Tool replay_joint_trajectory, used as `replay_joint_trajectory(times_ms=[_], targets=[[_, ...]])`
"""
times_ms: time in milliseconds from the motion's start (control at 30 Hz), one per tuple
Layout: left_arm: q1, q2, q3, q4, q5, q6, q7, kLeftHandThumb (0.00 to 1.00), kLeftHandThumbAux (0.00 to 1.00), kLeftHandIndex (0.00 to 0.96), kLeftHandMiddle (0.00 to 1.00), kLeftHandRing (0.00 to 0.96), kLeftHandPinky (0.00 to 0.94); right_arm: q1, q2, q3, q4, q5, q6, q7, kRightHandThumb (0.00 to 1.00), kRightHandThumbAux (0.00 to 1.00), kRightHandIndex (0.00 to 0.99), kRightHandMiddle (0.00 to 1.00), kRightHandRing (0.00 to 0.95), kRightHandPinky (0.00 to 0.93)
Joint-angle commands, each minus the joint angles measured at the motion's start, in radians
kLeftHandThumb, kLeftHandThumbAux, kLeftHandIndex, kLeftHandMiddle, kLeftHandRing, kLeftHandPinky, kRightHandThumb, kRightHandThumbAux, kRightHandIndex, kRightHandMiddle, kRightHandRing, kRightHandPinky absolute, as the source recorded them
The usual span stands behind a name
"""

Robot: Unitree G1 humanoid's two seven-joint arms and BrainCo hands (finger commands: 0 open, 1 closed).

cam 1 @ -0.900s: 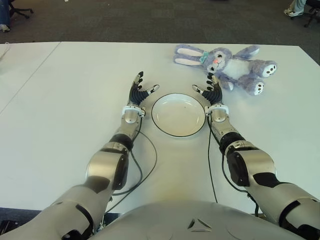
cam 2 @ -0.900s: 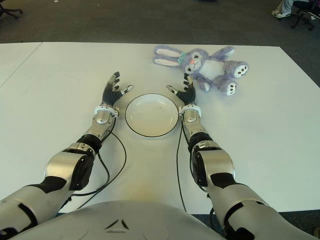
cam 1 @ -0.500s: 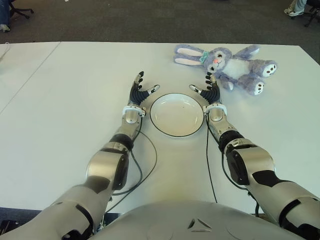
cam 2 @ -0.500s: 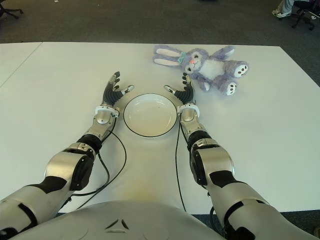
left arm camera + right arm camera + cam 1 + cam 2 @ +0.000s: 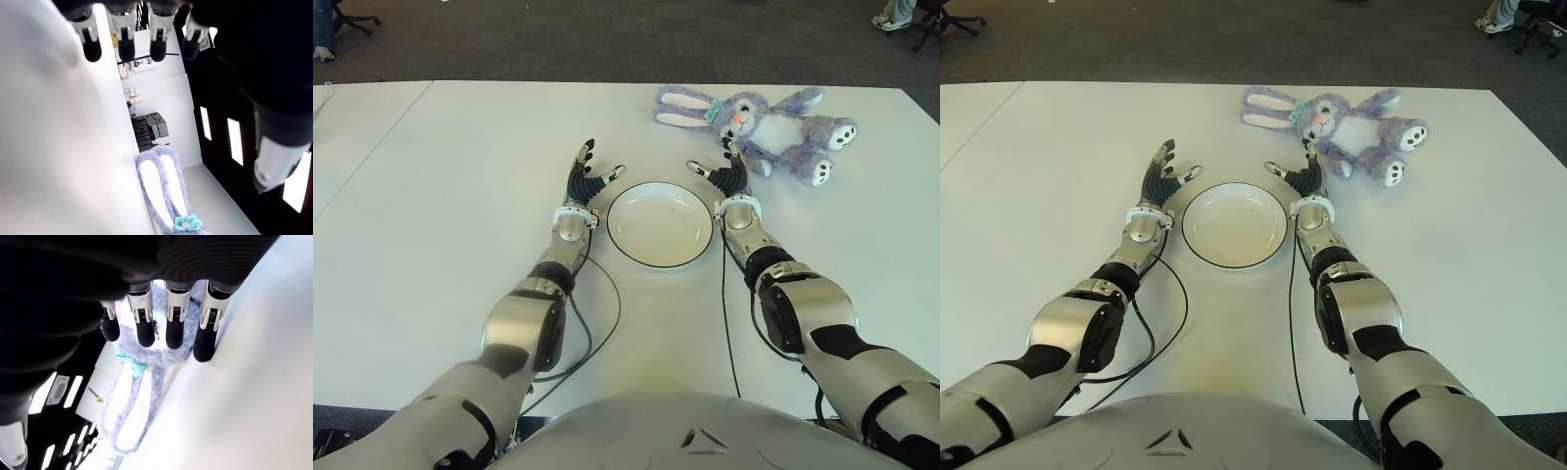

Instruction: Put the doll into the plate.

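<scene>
Reaching is your step now: the empty, spread-fingered right hand (image 5: 728, 174) sits at the round white plate's (image 5: 661, 224) two o'clock, needing to close on the purple plush rabbit doll (image 5: 759, 123) lying beyond, while the left hand (image 5: 584, 178) shows open at ten o'clock.

Plate (image 5: 660, 224) at centre of table (image 5: 440, 196), directly ahead of the robot, flanked by left hand (image 5: 586, 181) just off its left rim and right hand (image 5: 727, 179) just off its right rim, fingers of both spread, nothing held. Plush rabbit doll (image 5: 764, 123) lying on the table behind and to the right of the plate, well apart from it, ears toward the left, feet toward the right, just beyond the right hand's fingertips.
</scene>
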Motion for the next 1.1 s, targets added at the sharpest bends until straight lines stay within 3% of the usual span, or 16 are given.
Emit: replay_joint_trajectory(times_ms=[33,667,1100], targets=[[0.186,-0.042,-0.001,0.123,-0.003,0.131,-0.016,0.000,0.662,0.016,0.049,0.048,0.074,-0.022,-0.051,0.017,0.042,-0.015,0.082,0.052,0.001,0.595,0.060,0.076,0.068,0.060],[0.190,-0.043,0.016,0.123,-0.013,0.117,-0.032,0.000,0.648,0.016,0.043,0.045,0.072,-0.092,-0.151,0.045,0.035,-0.029,0.084,0.092,0.026,0.543,0.056,0.092,0.073,0.061],[0.188,-0.046,0.023,0.124,-0.022,0.128,-0.041,0.000,0.656,0.014,0.042,0.040,0.066,-0.248,-0.224,0.067,0.009,-0.037,0.082,0.117,0.024,0.527,0.062,0.071,0.050,0.028]])
